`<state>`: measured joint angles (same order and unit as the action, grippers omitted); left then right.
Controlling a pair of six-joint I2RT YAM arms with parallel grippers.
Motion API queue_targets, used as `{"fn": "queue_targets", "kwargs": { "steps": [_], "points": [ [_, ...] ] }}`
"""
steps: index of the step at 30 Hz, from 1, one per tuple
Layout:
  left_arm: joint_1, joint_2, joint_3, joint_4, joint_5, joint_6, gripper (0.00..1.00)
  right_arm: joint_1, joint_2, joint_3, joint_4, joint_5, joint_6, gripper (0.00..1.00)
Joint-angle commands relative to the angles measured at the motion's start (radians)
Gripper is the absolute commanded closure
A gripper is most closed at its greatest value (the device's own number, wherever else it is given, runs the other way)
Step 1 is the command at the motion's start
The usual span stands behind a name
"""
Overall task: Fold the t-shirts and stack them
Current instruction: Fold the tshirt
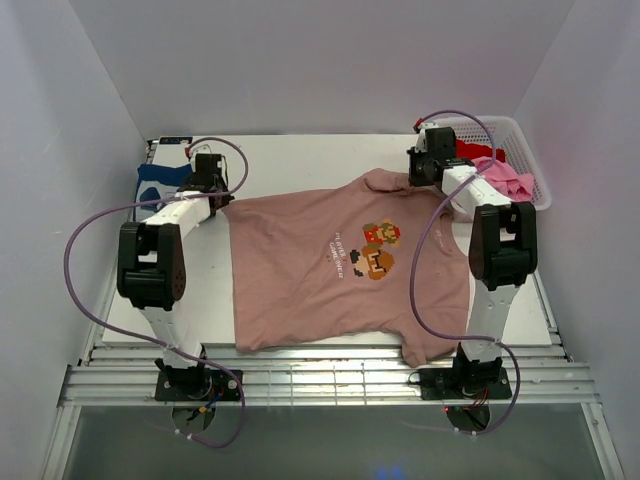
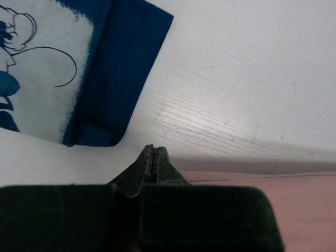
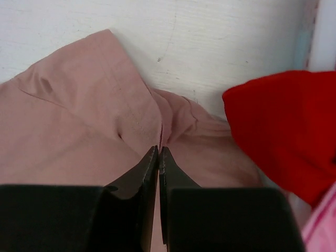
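Right wrist view alone shows pink-tan t-shirt [image 3: 79, 121] puckering at right end effector [image 3: 158, 149].

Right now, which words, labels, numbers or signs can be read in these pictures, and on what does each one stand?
On the pink-tan t-shirt: small lines of text beside the pixel-art print, readable only in part: "PLAYER" and "GAME".
On the navy t-shirt: a white print with a line drawing, no letters in view.
No other text is visible.
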<state>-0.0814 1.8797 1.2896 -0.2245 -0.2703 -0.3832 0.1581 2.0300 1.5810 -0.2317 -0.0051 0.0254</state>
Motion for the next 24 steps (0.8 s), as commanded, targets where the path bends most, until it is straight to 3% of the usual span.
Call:
{"fn": "queue_targets", "kwargs": {
  "steps": [1, 12, 24],
  "points": [
    [0.006, -0.146, -0.056, 0.071, -0.010, -0.026, 1.00, -0.002, -0.117, -0.050, 0.017, 0.070, -0.021, 0.92],
    [0.002, -0.273, -0.235, 0.093, 0.068, -0.080, 1.00, -0.002, -0.281, -0.220, -0.029, 0.186, -0.021, 0.92],
    [-0.041, -0.424, -0.398, 0.068, 0.057, -0.129, 1.00, -0.002, -0.438, -0.352, -0.086, 0.261, -0.056, 0.92]
  ]
}}
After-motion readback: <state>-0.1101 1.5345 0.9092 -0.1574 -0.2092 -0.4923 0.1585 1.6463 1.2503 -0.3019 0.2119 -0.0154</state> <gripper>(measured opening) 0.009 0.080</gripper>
